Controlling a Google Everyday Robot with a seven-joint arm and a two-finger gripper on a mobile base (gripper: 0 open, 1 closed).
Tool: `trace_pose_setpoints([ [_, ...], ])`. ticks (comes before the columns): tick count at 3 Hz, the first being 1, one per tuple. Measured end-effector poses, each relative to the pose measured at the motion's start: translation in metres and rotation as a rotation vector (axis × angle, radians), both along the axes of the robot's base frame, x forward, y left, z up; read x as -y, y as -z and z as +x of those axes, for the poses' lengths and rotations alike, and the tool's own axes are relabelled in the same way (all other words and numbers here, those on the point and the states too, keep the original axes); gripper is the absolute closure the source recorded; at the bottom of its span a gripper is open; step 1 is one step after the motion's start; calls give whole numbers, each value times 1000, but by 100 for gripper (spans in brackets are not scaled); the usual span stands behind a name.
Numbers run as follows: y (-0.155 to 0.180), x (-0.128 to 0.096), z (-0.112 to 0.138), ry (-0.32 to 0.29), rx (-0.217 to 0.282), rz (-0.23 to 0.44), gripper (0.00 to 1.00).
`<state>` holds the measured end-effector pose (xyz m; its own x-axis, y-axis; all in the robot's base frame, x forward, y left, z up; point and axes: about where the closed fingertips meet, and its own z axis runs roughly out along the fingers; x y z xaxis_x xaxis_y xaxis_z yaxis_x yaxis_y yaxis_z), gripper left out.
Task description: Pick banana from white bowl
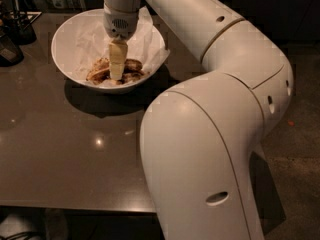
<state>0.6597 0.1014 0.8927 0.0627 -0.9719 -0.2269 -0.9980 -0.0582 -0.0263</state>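
The white bowl (64, 40) stands on the dark table at the back left, lined with crumpled white paper (149, 40). The banana (133, 67), brown and mottled, lies across the bottom of the bowl. My gripper (116, 74) reaches straight down from the wrist into the middle of the bowl, and its pale tip is still above the banana's middle, hiding that part. The banana's two ends show to the left and right of the gripper.
Small dark containers (15, 29) stand at the table's far left, beside the bowl. The brown table (75, 154) has its front edge near the bottom of the view. My large white arm fills the right half and hides the table's right side.
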Motion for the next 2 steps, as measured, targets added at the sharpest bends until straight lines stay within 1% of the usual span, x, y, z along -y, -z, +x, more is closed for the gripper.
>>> trace_pose_setpoints([
  [1,8,-1,4,-4,-12,-5,30],
  [2,19,0,6,-9,-16,-17,49],
])
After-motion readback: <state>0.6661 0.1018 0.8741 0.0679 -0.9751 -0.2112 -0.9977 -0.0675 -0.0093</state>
